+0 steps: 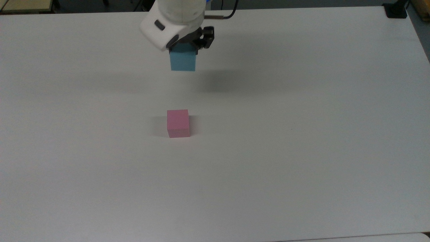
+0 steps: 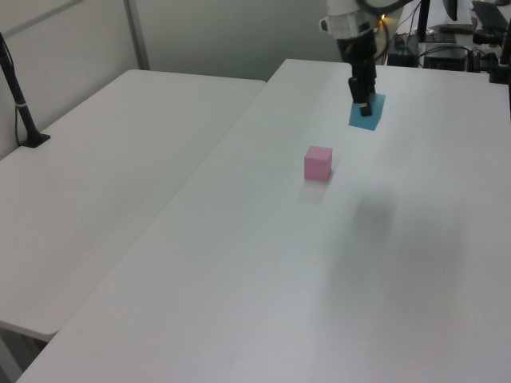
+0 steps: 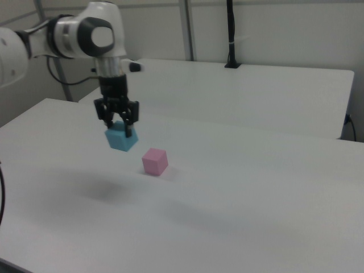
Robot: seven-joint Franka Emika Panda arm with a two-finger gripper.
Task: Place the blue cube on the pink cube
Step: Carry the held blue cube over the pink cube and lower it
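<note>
The blue cube [image 1: 182,61] [image 2: 366,114] [image 3: 120,139] hangs in the air, held from above by my gripper [image 1: 188,47] [image 2: 362,102] [image 3: 119,126], which is shut on it. The pink cube [image 1: 178,123] [image 2: 318,163] [image 3: 154,161] rests on the white table [image 1: 302,134]. In the top view the blue cube is above the pink cube in the picture and nearly in line with it. In the right view the blue cube floats just to the pink cube's left and higher than it.
A second white table [image 2: 104,167] [image 3: 256,85] adjoins this one. A black post [image 2: 20,100] [image 3: 230,34] stands on it. A black clamp [image 1: 395,10] sits at the top view's upper right corner. Cables and equipment [image 2: 471,48] lie behind the arm.
</note>
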